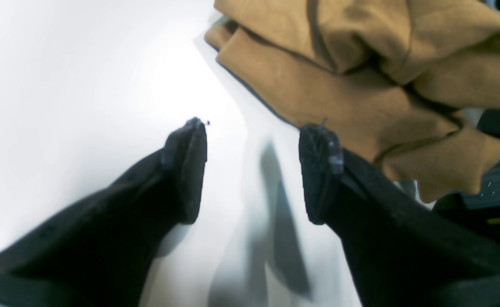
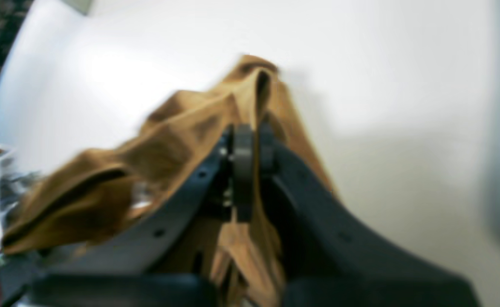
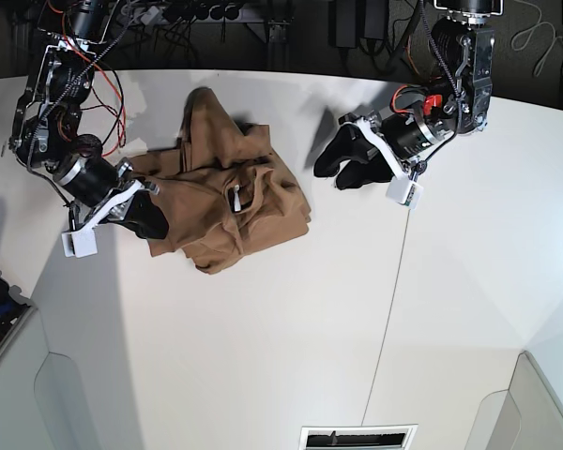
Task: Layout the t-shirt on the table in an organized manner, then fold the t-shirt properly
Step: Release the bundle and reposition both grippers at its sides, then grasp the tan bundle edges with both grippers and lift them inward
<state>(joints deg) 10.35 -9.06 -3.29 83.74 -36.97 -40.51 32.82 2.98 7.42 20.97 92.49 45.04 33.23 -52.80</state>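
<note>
Here, t-shirt (image 2: pixel 164 145) between right jaws (left's apart).

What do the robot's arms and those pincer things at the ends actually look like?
Both arms are black metal links with bundles of red and black cables along them. Each ends in a gripper, the left gripper and the right gripper, with two thick matte black fingers that curve and taper toward textured pads. A white block sits beside each wrist.
</note>
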